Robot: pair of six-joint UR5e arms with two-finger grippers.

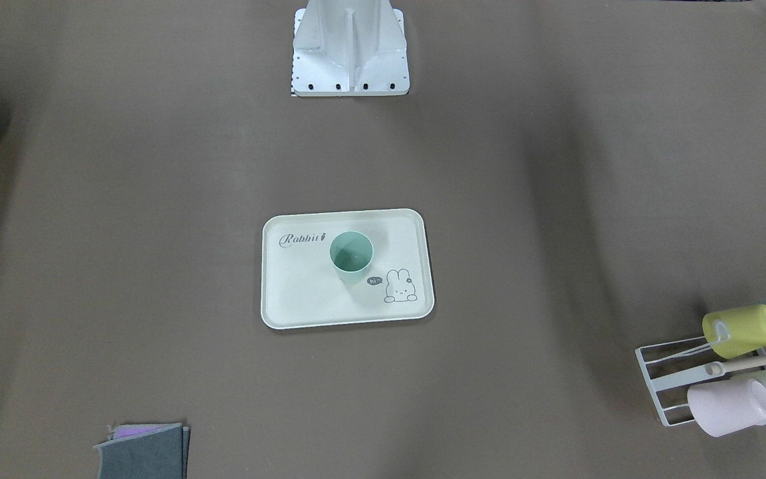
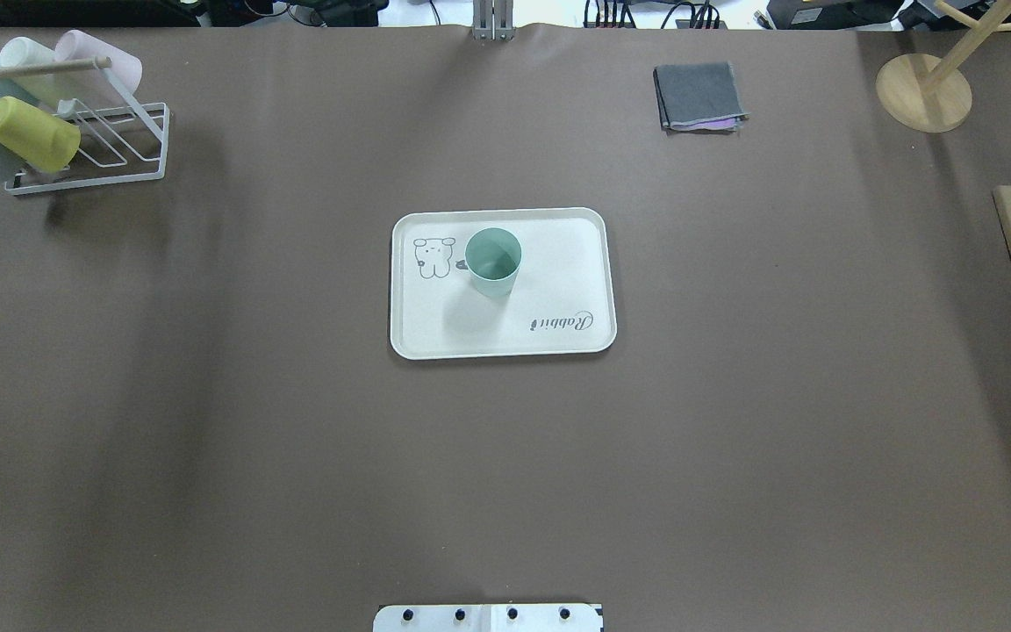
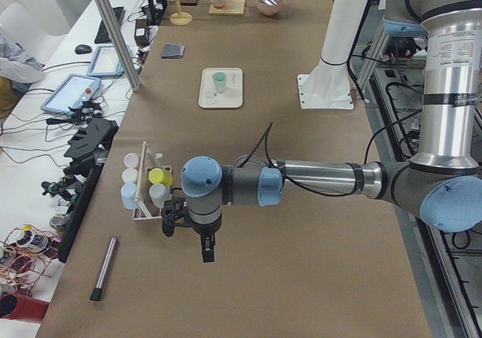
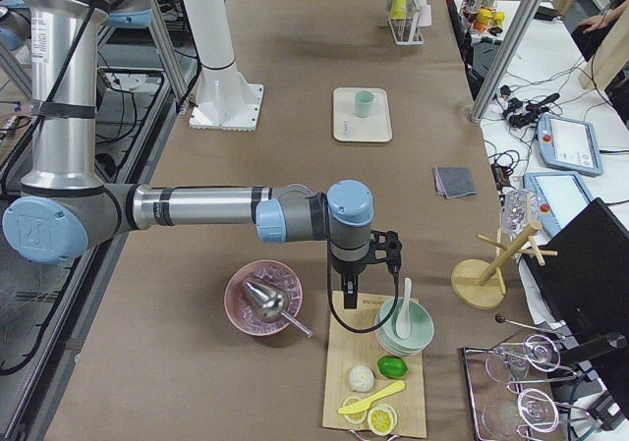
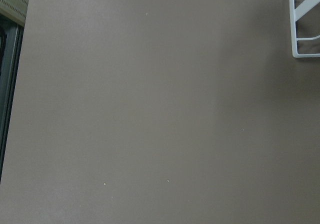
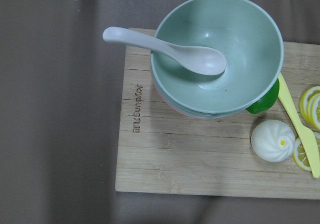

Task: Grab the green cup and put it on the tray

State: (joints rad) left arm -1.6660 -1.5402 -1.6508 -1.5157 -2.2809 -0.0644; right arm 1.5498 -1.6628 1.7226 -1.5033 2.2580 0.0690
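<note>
Mint-green plastic: the green cup (image 1: 351, 258) stands upright, mouth up, on the tray (image 1: 303, 296), approx. mid-tray betw. the "Rabbit" lettering and the bunny drawing, clear of the rim on all sides. Nothing has hold of it; no arm shows in the overhead or front views. The left gripper (image 3: 206, 254) hangs pointing down over the bare table cover (image 5: 150, 109) at the robot's left end, near the wire rack (image 2: 119, 145) with the yellow cup (image 2: 32, 133), well apart from the tray. The right gripper (image 4: 346, 302) hangs at the opposite end, over the wooden board (image 6: 200, 154) that carries the green bowl (image 6: 215, 59) w/ the white spoon (image 6: 165, 47) lying in it. Jaw state: cannot tell for either. Each shows only in a side view, and neither wrist cam has its fingers in frame. Nothing is visibly carried by either, as far as the side views allow. Judgement: placement step looks complete, since the cup sits flat inside the tray and free of any grip. Task reads as done or at its very tail. Next move, if any, calls for no further contact w/ the cup: arms park where they are or go home, keeping clear of tray, rack and bowl. Risk low; the only hazard would be a sweep past the tray knocking the light cup over.
</note>
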